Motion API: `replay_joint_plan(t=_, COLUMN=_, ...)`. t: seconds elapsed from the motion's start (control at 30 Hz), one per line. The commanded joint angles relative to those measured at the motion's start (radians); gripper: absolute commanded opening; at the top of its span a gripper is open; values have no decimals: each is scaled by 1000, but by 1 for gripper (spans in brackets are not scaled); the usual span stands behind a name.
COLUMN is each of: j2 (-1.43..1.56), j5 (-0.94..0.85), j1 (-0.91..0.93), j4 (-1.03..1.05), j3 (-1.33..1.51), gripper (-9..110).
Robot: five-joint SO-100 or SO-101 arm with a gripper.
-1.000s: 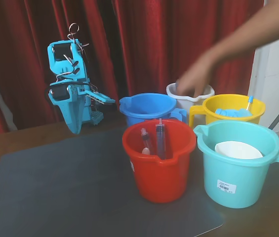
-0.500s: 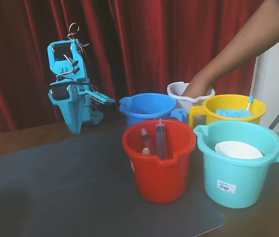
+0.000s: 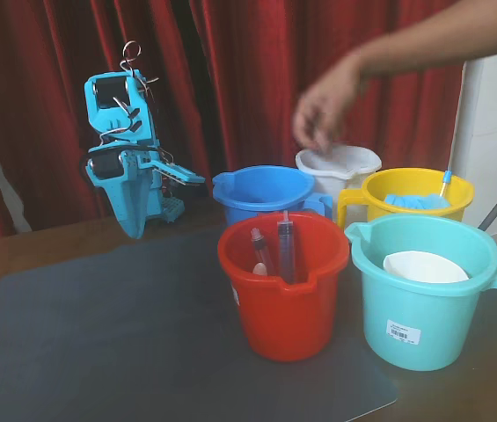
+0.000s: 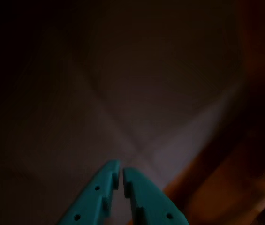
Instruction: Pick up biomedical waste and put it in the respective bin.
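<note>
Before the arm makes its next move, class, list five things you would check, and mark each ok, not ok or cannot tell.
1. Work area free of people: not ok. A hand hovers over the white bucket.
2. Gripper empty: ok, nothing between the nearly closed fingers.
3. Waste on the grey mat ready to pick: not ok, none visible.
4. Red bucket upright: ok, syringes inside.
5. Wrist view usable: not ok, too dark.

Showing teal gripper (image 4: pixel 121 172) at bottom centre, tips nearly touching, nothing between; hanging over dim grey mat (image 4: pixel 123 93).
</note>
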Motion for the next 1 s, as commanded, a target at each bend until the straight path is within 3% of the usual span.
replay_joint_plan(t=0.0, j2=2, j5=3, j1=5, j4=-48, j3=-37, gripper=0)
replay_joint_plan(t=0.17, j2=2, j5=29, j1=55, j4=-40, j3=-35, gripper=0)
replay_joint_plan(t=0.3, j2=2, j5=360, j1=110, j4=-32, j3=-32, gripper=0)
replay_joint_plan(t=0.4, j2=18, j5=483, j1=114, j4=-3, j3=23, gripper=0)
replay_joint_plan(t=0.97, j2=21, j5=491, j1=115, j4=54, j3=132, gripper=0)
